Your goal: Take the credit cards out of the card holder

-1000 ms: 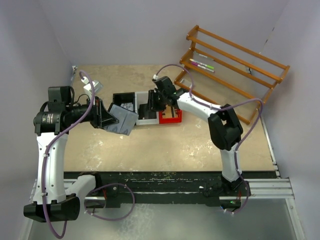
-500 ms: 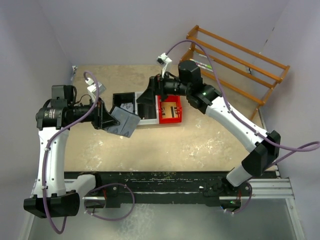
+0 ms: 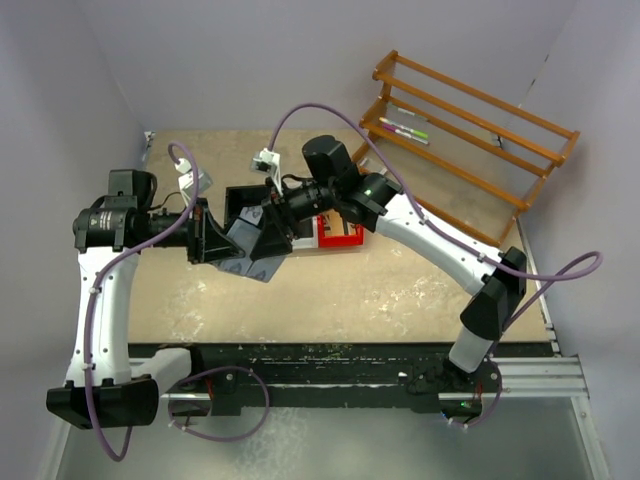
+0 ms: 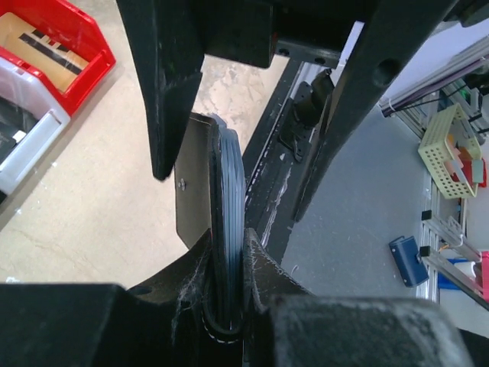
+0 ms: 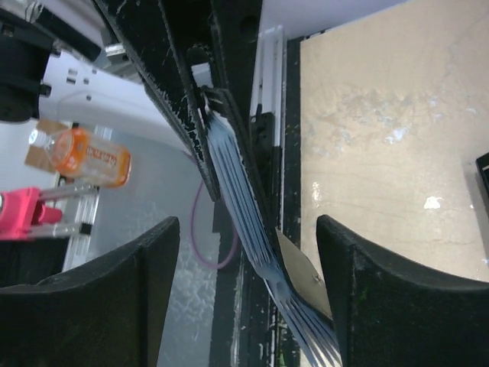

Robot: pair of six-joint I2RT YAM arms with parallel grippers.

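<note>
My left gripper (image 3: 222, 245) (image 4: 229, 264) is shut on the black card holder (image 4: 218, 329), held up edge-on above the table. A stack of grey-blue plastic sleeves shows in it, with the holder's flap (image 4: 191, 191) (image 5: 304, 271) beside the stack. My right gripper (image 3: 262, 238) (image 5: 246, 229) is open and straddles the free end of the sleeves, a gap on each side. In the left wrist view its two black fingers (image 4: 168, 84) frame the stack from above.
Joined black (image 3: 245, 198), white and red trays (image 3: 342, 232) (image 4: 61, 46) sit on the table just behind the grippers. A wooden rack (image 3: 470, 130) with markers (image 3: 403, 128) stands at the back right. The table's near edge and the arm bases lie below.
The right arm swung left from the trays to the held sleeves, and its jaws opened around them. The left gripper kept its hold and barely moved.
</note>
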